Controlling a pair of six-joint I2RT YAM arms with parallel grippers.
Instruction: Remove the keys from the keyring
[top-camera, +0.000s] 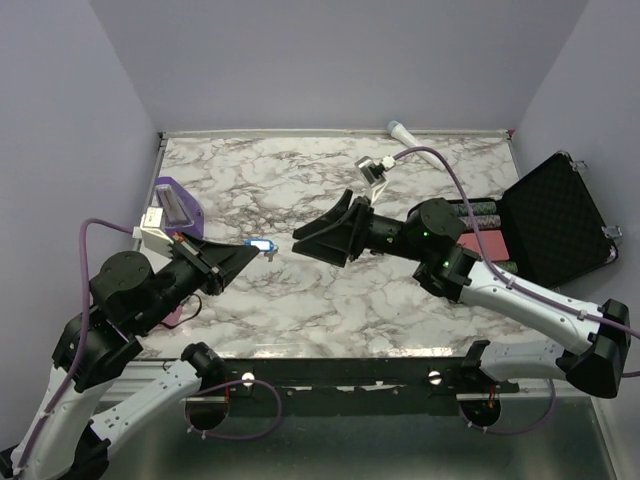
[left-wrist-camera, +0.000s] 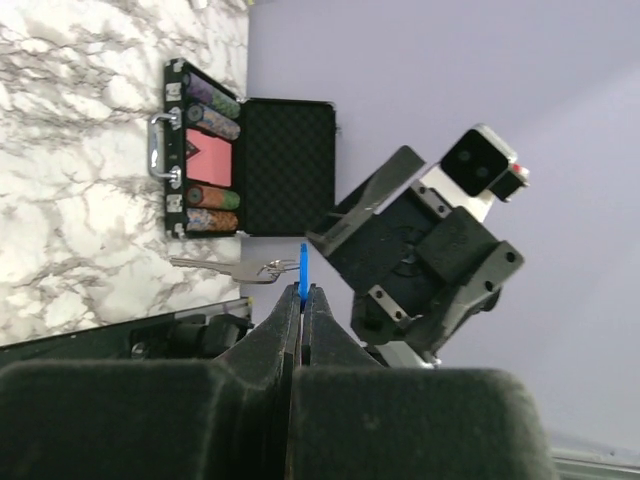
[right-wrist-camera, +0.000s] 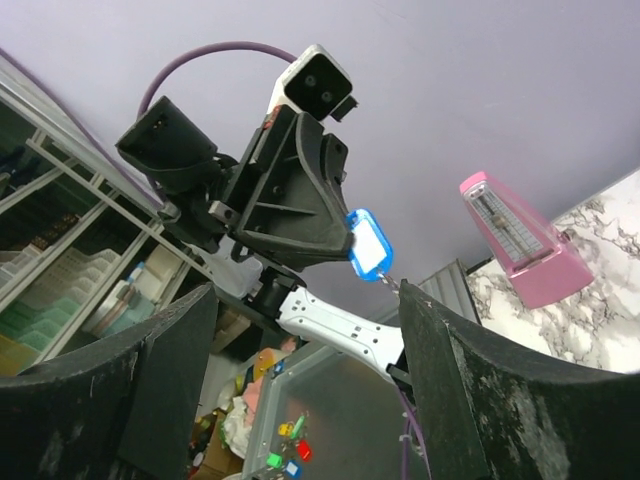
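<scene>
Keyring (left-wrist-camera: 303, 270) pinched edge-on, left fingers (left-wrist-camera: 262, 350); key (left-wrist-camera: 215, 266) faint

No legible text, brand or number anywhere. Nothing readable on the small blue oval plastic key tag (right-wrist-camera: 371, 244).

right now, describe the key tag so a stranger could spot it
Find the marble table, then the black left tool above it. Pinched in its tip is a small oval tag, blue-rimmed with a white face, a silver key attached; nothing else nearby is blue.
</scene>
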